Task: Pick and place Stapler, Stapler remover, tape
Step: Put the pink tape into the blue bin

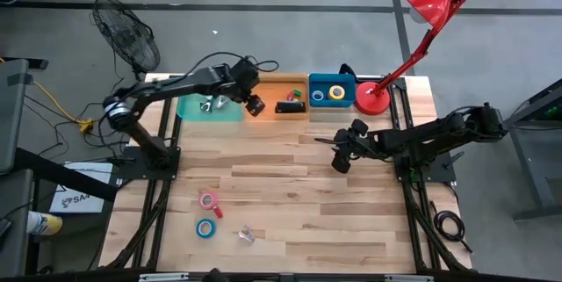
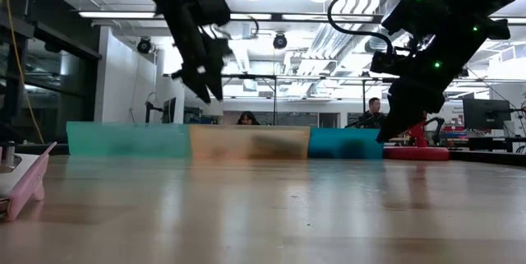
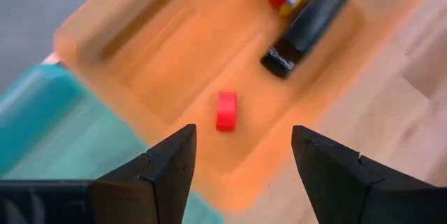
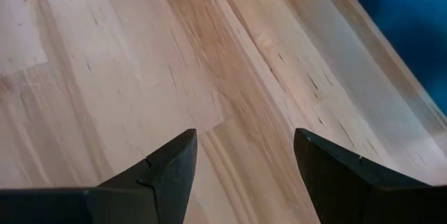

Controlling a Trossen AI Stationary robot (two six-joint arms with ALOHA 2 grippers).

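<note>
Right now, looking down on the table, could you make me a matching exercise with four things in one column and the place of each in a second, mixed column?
Things:
1. black stapler
2. yellow tape roll
3. pink tape roll
4. red desk lamp

Places:
A. on the bare wood at the near left of the table
B. in the blue tray
C. standing at the far right of the table, beside the blue tray
D. in the orange tray

Pairs: 1-D, 2-B, 3-A, 4-C
</note>
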